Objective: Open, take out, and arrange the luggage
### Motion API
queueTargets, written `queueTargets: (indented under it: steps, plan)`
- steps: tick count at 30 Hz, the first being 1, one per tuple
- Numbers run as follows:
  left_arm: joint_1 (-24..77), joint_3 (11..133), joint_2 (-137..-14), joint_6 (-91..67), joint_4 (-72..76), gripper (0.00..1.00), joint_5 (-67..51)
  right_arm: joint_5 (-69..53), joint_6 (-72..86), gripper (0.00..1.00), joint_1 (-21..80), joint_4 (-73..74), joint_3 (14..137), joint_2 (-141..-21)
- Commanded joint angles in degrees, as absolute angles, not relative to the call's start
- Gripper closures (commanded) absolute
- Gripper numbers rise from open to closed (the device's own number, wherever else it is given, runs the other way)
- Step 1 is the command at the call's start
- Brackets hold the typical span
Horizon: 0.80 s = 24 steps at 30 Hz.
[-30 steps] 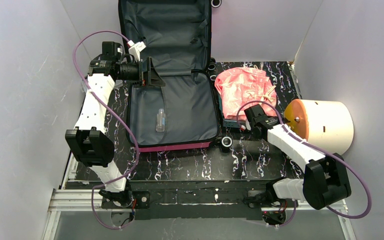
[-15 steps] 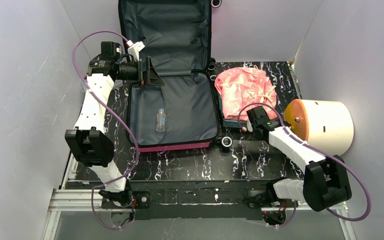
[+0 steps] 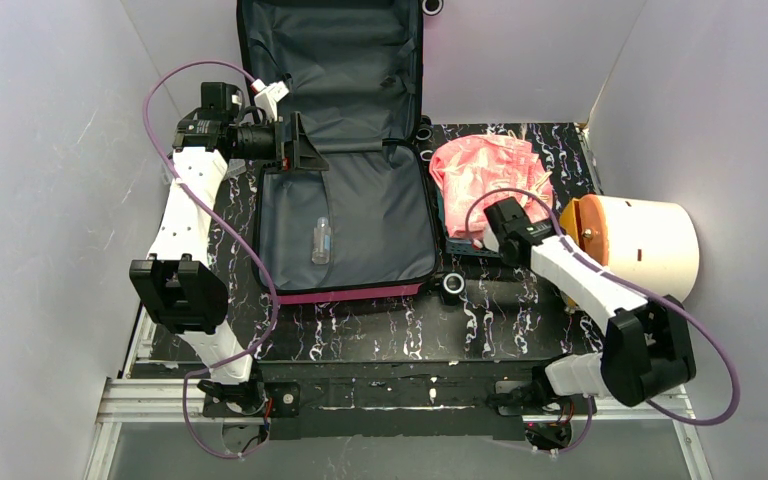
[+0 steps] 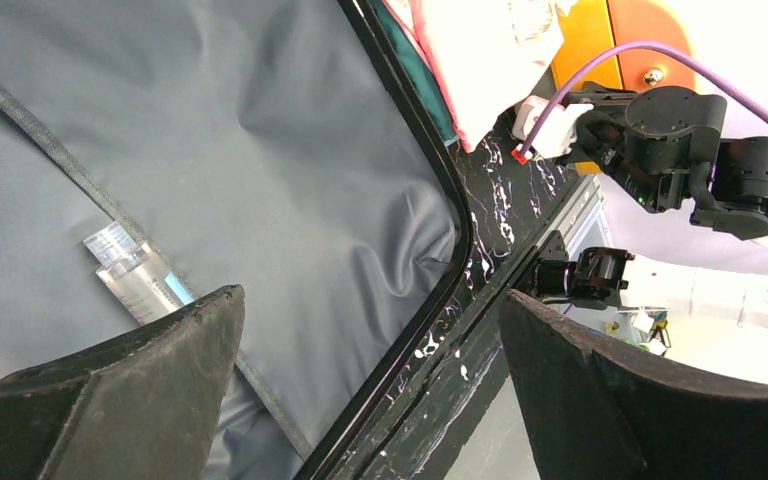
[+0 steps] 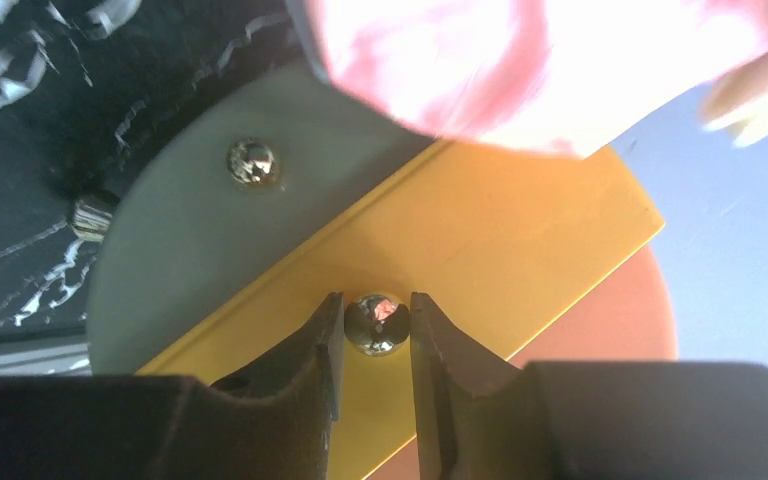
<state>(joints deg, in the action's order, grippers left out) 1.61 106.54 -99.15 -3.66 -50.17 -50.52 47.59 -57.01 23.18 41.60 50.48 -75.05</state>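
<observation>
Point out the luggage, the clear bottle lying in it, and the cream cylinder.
luggage (image 3: 370,215), top external view, grey lining of the flat half.
clear bottle (image 3: 321,240), top external view, its body.
cream cylinder (image 3: 652,248), top external view, curved side wall.

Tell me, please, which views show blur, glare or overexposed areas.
Right wrist view: the pink cloth is out of focus and washed out; the metal knob carries mirror glare. Left wrist view: the side of the cylinder burns out to white, while the lining of the luggage is sharp. Top external view: even light, no visible blur.
</observation>
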Motion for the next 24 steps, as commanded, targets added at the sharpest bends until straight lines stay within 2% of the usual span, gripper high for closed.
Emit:
queueTargets:
  steps: [1, 11, 15, 24]
  plan:
    - [1.23, 108.33, -98.37, -3.54, -51.18, 0.02, -52.38, 46.28, -50.30, 0.84, 28.76, 45.96, 57.08, -77.76]
    - [1.23, 107.76, -98.10, -3.19, -51.18, 0.02, -51.90, 45.47, -45.44, 0.84, 34.47, 46.94, 61.36, -82.46]
    - [1.23, 106.48, -98.07, -2.07, -51.22, 0.02, -49.77, 44.78, -45.03, 0.80, 35.32, 46.98, 63.07, -83.12]
    - [4.65, 98.33, -98.78, 10.11, -55.55, 0.02, -28.02, 45.78, -43.65, 0.32, 35.50, 46.71, 64.51, -81.52]
